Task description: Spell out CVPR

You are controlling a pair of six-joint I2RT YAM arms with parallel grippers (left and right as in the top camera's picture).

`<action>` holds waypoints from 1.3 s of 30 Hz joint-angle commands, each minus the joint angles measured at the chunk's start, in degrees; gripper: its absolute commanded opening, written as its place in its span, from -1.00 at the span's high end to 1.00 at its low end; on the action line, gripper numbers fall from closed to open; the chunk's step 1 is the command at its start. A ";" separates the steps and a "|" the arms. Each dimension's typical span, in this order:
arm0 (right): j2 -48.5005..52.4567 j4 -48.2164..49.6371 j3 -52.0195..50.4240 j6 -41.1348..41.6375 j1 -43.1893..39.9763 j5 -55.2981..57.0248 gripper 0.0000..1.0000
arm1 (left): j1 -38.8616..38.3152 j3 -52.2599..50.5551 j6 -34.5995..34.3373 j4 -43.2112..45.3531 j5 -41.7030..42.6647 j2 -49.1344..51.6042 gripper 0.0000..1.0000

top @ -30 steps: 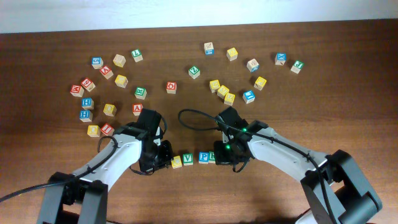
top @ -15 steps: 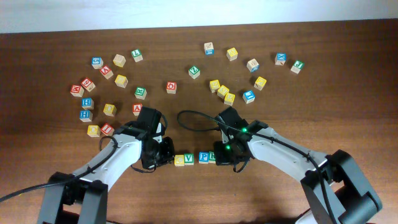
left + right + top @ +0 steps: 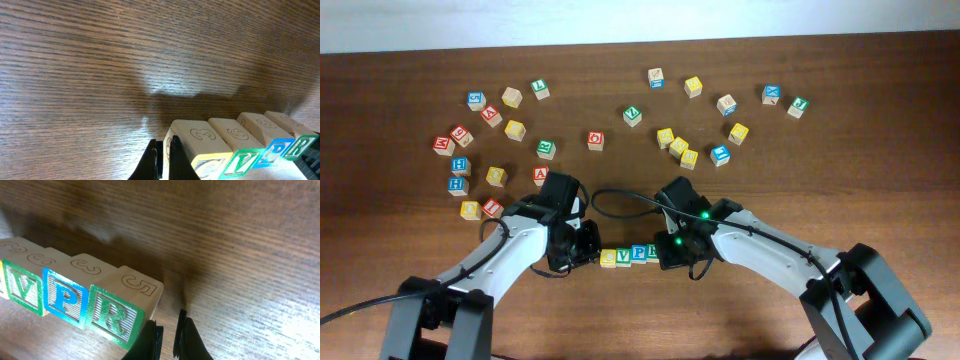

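Four cubes stand touching in a row near the table's front: yellow C, green V, blue P, green R. My left gripper is shut and empty at the row's left end. In the left wrist view that gripper has one finger against the side of the C cube, with V, P and R beyond. My right gripper is shut and empty at the right end. In the right wrist view it presses beside R, past P and V.
Loose letter cubes lie scattered behind the arms, one group at the back left and another at the back right. A red cube and a green one sit between them. A black cable loops above the row.
My right gripper slid left and pushed the R and P cubes against V, closing the gap. The left gripper nudged the C cube slightly right, then held still.
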 commanded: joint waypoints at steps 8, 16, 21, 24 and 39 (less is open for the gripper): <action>0.22 0.96 -0.37 -0.68 0.20 1.29 0.89 | -0.13 -0.35 -0.31 0.15 0.74 0.39 1.00; 0.22 0.72 -0.37 -0.70 0.20 2.69 0.86 | 0.04 0.35 1.49 -0.81 -3.52 0.39 1.00; 0.22 0.50 -0.39 -0.70 0.20 2.69 0.86 | 0.04 6.88 2.86 -9.27 -12.57 0.37 1.00; 0.22 0.50 -0.39 -0.70 0.20 2.69 0.85 | -0.04 10.16 4.94 -13.75 -11.78 0.37 1.00; 0.22 -0.63 -0.37 -0.68 -6.62 0.92 0.85 | -6.16 4.39 1.84 -17.05 -1.88 0.39 1.00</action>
